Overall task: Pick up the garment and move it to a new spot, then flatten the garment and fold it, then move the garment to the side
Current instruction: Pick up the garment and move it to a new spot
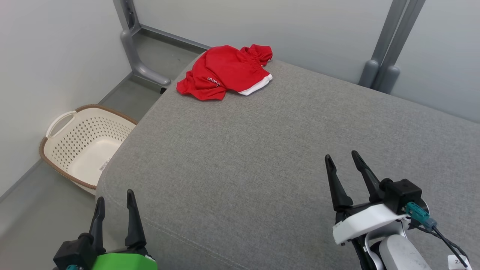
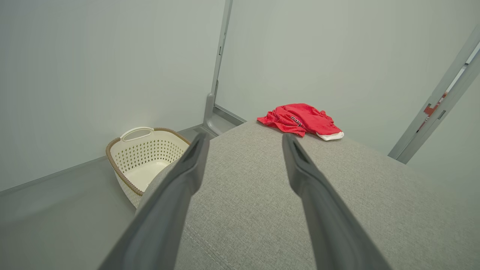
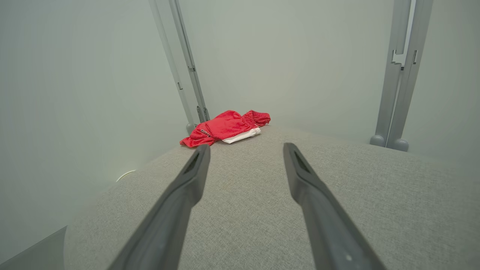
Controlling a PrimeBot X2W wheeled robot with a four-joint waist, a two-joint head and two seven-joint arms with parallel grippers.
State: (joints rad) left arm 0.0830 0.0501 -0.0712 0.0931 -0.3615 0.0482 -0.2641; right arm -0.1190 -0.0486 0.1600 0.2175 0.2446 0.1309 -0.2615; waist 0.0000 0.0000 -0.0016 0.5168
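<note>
Garment: red, crumpled, right at the far left corner of the couch.
Jaws: we see both pairs open and empty near the front edge, well apart from it.
Risk: we judge a shallow pinch or a nudge could push it off the corner, down toward the basket.

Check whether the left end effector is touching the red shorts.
Apart. Head view shows the left end effector at the near edge, shorts far across the cushion.
</note>
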